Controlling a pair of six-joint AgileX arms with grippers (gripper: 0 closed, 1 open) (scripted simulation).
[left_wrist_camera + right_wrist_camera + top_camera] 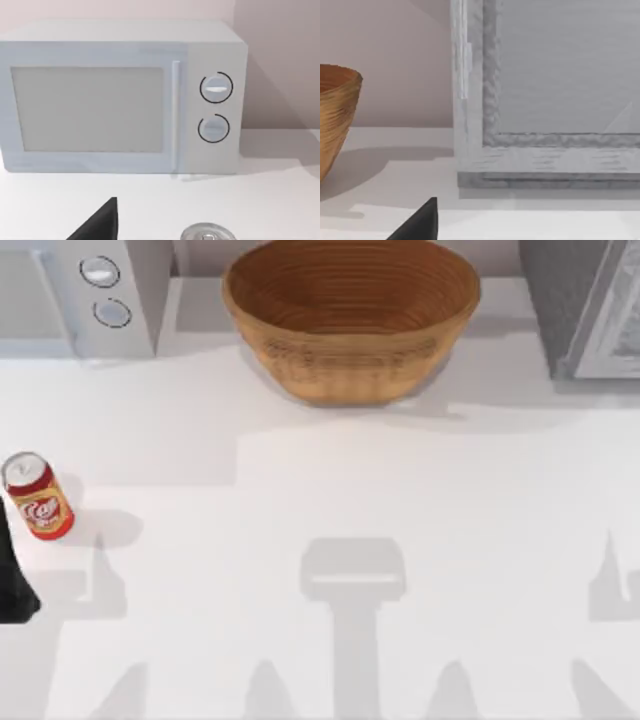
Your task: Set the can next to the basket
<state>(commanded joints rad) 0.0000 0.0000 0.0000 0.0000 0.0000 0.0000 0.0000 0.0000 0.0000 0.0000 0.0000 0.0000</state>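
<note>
Looking down on the white table (330, 540): the can (38, 497) upright at the left edge, about midway between near and far, red with a gold band, white script and a silver top. Touches nothing. Casts a soft shadow to its right. Well apart from it, at the far middle of the table, the basket (350, 315), a light brown woven bowl with ribbed rings inside. Left of the basket at the far left, a white microwave (90, 290) with two round dials. At the far right, a grey appliance (590, 305).

Just near of the can, at the left edge, a dark piece of the left arm (12, 585). From the left wrist, a black tip of the left gripper (100, 227) just beside the can's silver top, facing the microwave; cannot tell whether spread or pressed together, and holds nothing visibly. From the right wrist, a black tip of the right gripper (420, 225) over the table on the right, facing the grey appliance, with the basket's wall farther left; cannot tell its state either.
</note>
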